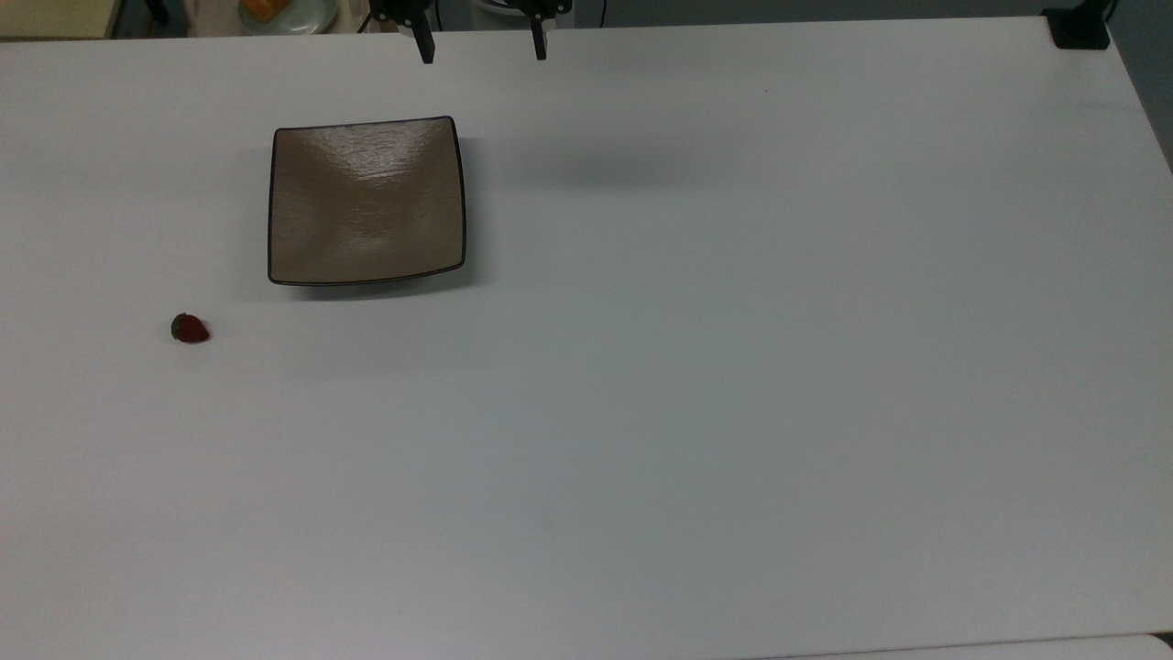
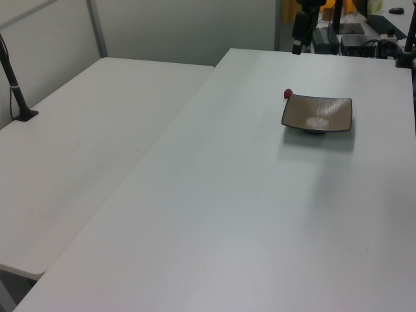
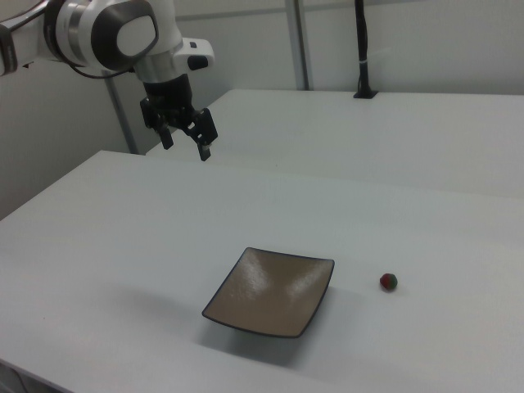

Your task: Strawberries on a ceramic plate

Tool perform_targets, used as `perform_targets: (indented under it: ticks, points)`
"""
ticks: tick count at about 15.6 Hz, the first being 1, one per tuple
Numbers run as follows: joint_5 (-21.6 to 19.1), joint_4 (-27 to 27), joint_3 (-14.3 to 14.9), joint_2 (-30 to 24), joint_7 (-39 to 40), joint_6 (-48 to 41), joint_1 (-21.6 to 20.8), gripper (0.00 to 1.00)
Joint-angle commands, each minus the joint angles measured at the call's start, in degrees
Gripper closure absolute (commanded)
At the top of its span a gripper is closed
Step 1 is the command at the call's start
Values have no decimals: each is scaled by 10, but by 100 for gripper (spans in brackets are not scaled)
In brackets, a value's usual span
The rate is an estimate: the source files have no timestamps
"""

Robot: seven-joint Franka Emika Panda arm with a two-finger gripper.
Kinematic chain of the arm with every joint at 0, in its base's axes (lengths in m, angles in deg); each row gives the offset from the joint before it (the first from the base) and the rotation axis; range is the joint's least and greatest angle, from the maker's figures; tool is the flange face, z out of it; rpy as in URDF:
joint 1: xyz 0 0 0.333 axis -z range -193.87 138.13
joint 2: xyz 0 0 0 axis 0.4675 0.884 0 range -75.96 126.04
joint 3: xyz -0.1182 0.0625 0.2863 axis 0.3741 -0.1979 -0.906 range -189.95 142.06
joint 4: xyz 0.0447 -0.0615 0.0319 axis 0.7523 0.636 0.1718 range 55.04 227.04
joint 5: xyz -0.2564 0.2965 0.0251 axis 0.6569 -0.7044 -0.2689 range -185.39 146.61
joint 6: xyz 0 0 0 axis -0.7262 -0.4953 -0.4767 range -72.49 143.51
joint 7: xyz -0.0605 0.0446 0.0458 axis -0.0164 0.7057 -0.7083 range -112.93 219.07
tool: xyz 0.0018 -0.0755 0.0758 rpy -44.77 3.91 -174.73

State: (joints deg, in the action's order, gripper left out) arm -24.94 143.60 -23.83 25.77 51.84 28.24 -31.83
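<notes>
A small dark red strawberry [image 1: 190, 328] with a green cap lies on the white table, below and left of the plate in the top view; it also shows as a strawberry [image 3: 389, 282] to the plate's right in the right view and a strawberry [image 2: 287, 93] peeking behind the plate in the left view. The square brown ceramic plate [image 1: 367, 202] [image 3: 273, 291] [image 2: 317, 114] holds nothing. My gripper [image 1: 482, 50] [image 3: 187, 146] hangs open high above the table's far edge, well away from both, nothing between its fingers. One finger [image 2: 298, 40] shows in the left view.
A second white table [image 2: 84, 143] adjoins this one. A black post base [image 1: 1078, 27] sits at the top view's upper right corner. A plate with an orange item [image 1: 275, 11] lies beyond the far edge. Dark equipment [image 2: 357, 39] stands beyond the table in the left view.
</notes>
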Motion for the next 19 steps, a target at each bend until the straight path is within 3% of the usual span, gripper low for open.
perform_targets:
  ticks: [1,8,14,19]
  points:
    - [4,-5,2,-4,4,7,0,0]
    - [13,-9,6,2,-5,23,60,0]
    - [30,-7,20,60,-28,167,120,0]
    - [40,-4,30,103,7,238,152,0]
